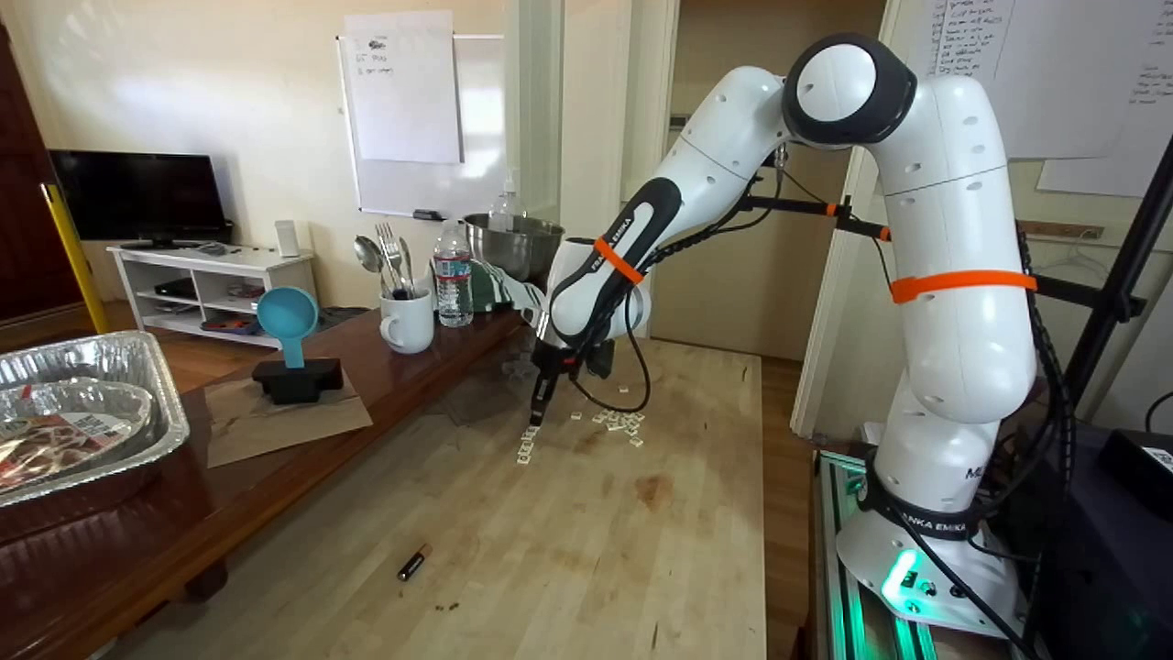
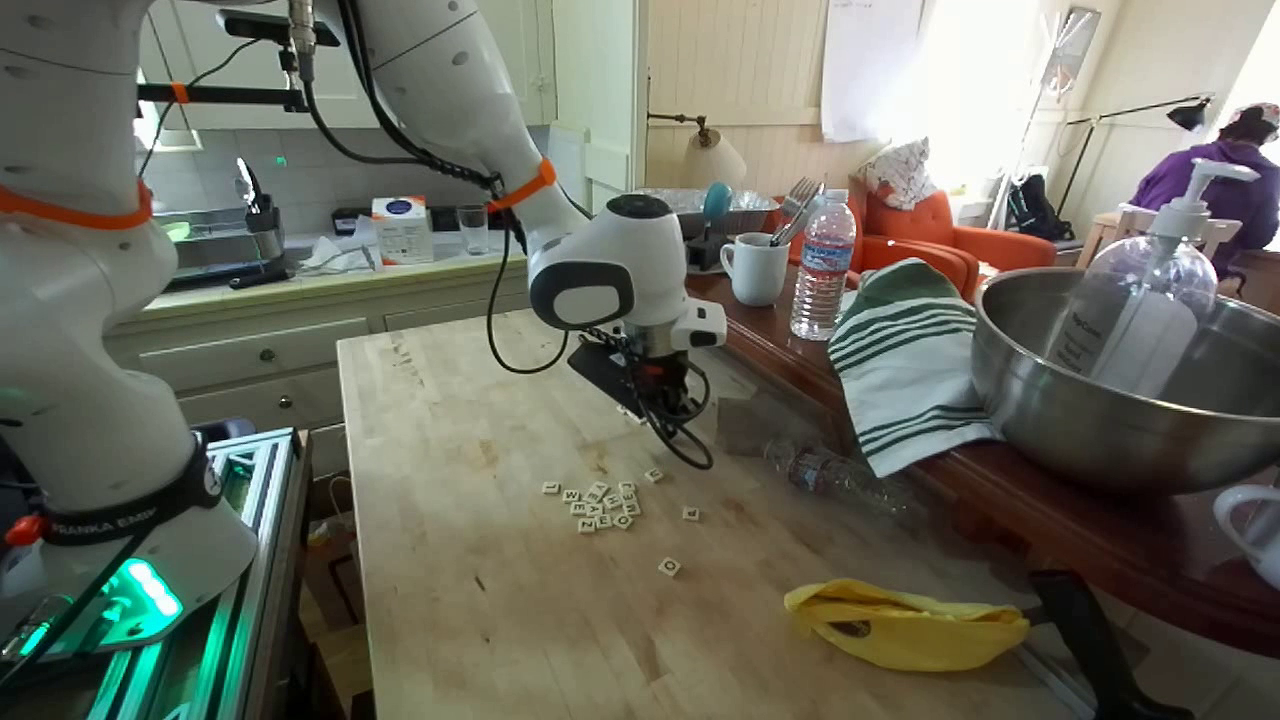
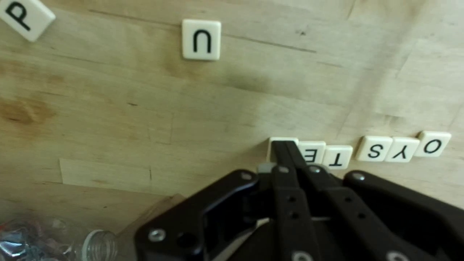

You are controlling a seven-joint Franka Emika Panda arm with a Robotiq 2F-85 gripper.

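Lengthwise, the row of letter tiles (image 3: pixel 367 148) runs left to right across the wrist view on the wooden tabletop (image 3: pixel 203 127), its letters upside down, with a gap midway. The gripper (image 3: pixel 285 143) has its fingers (image 3: pixel 282 159) pressed together, tips hiding most of the end tile (image 3: pixel 284 139) beside the E tile (image 3: pixel 311 151); whether they touch it, I cannot tell. The rest, through to the O tile (image 3: pixel 433 144), extends rightward from the fingers.
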